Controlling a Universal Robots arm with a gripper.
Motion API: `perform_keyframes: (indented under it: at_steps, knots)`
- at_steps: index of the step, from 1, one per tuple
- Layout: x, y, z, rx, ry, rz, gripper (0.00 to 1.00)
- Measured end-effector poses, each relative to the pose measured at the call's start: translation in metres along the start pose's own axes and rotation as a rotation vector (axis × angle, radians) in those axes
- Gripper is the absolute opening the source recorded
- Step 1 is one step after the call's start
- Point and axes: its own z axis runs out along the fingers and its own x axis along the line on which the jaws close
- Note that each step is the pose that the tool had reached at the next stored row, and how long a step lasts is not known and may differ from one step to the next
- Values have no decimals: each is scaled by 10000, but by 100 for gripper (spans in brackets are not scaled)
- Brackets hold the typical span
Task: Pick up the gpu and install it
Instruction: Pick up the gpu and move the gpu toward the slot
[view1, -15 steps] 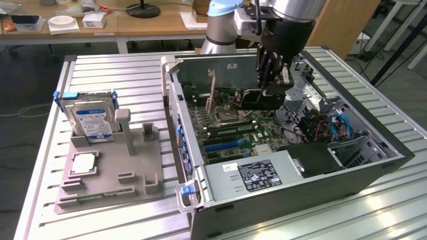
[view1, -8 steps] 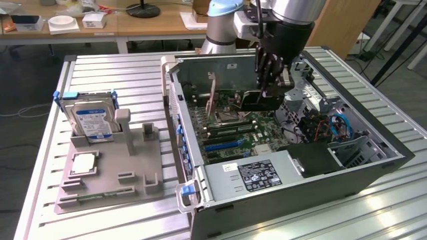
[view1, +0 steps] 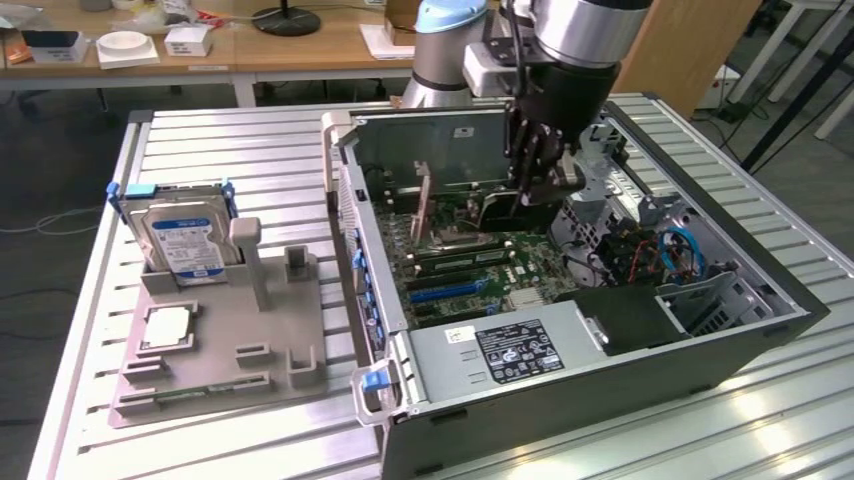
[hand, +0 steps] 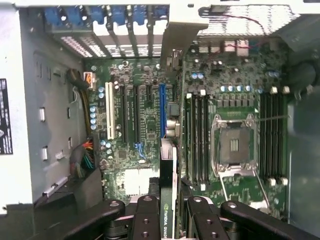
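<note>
Exterior view: the gpu (view1: 497, 212) is largely masked by the gripper (view1: 534, 195) and the arm's wrist. Only a dark slab is made out low between the fingers, inside the open computer case (view1: 747, 330) and above the motherboard (view1: 467, 270). Whether its lower edge touches a slot cannot be determined.

Wrist view: the card is seen edge-on and is cut off by the frame edge at the finger end, so its flat faces are not visible. It is noted as a thin black card bearing a greenish strip with white NVIDIA lettering along the edge (hand: 168, 175). It is clamped between the black fingers (hand: 147, 220), the jaws drawn in narrowly on it. The card is held upright over the board, roughly in line with the blue slot (hand: 161, 107) and beside the memory slots (hand: 197, 135).

On the table, a hard drive (view1: 187, 240) is recorded standing in a grey fixture (view1: 254, 340), well apart from the case.
</note>
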Motion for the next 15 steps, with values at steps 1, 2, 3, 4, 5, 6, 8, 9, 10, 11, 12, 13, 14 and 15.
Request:
perform_keyframes:
  at_steps: [1, 2, 3, 4, 5, 6, 8, 9, 10, 11, 12, 13, 14, 15]
  knots:
    - [1, 1, 16, -8, 1, -178, 26]
    - [1, 1, 34, -13, 2, -346, 26]
    - [2, 3, 52, -17, 1, -443, 26]
    - [3, 3, 72, -17, -1, -466, 26]
    - [3, 4, 90, -18, 0, -472, 26]
    - [4, 7, 107, -18, 0, -475, 26]
    - [6, 17, 143, -19, 0, -480, 26]
    - [7, 25, 161, -19, 0, -490, 26]
    - [8, 38, 180, -19, 0, -503, 26]
    - [9, 54, 198, -21, 1, -523, 26]
    - [10, 71, 216, -21, 0, -548, 26]
    - [11, 87, 234, -22, 1, -573, 26]
    - [12, 104, 252, -23, 0, -596, 26]
    - [13, 119, 270, -24, 0, -622, 26]
